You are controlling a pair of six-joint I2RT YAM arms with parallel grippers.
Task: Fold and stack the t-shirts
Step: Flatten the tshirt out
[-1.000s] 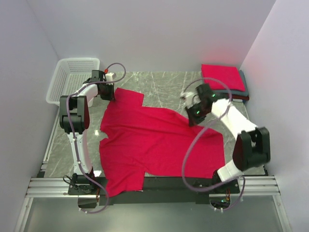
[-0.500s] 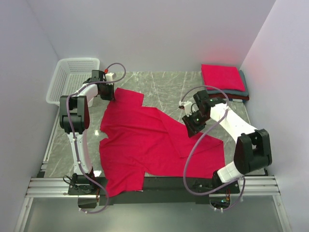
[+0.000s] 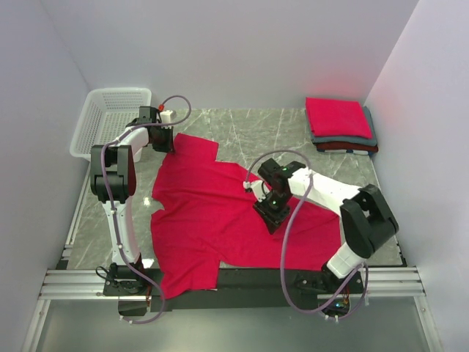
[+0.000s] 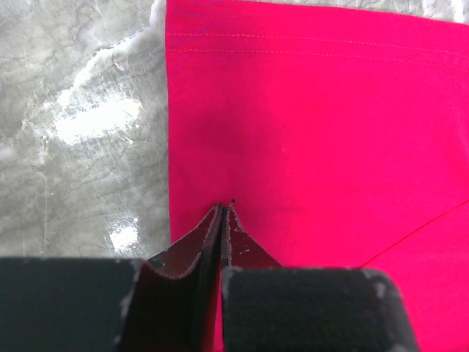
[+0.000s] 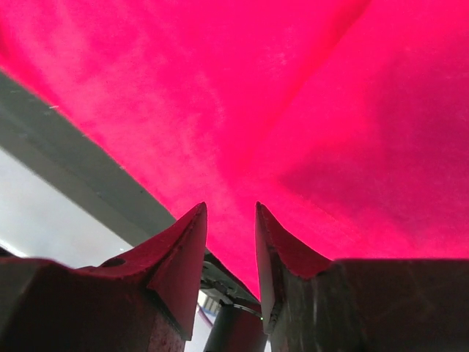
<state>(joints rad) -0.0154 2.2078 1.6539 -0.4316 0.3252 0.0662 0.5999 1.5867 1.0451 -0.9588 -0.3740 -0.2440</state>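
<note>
A bright crimson t-shirt point(image 3: 209, 213) lies spread on the grey marble table point(image 3: 242, 125); it also fills the left wrist view point(image 4: 315, 110) and the right wrist view point(image 5: 256, 88). My left gripper point(image 3: 167, 141) is shut, with its tips point(image 4: 222, 207) resting on the flat cloth near the shirt's far left edge. My right gripper point(image 3: 270, 218) is low over the shirt's middle. Its jaws point(image 5: 231, 213) stand apart with no cloth seen between them. A stack of folded shirts sits at the back right: red point(image 3: 337, 116) on top, grey point(image 3: 370, 138) under it, dark red point(image 3: 350, 147) at the bottom.
A white lattice basket point(image 3: 110, 117) stands at the back left. The shirt's near hem hangs over the dark front rail point(image 3: 293, 275). The right arm's cable loops above the cloth point(image 3: 289, 220). White walls close in the table on three sides.
My right gripper has swept from the shirt's right shoulder leftward and nearer to its middle, and the shirt's right side now lies folded inward. The left gripper has not moved.
</note>
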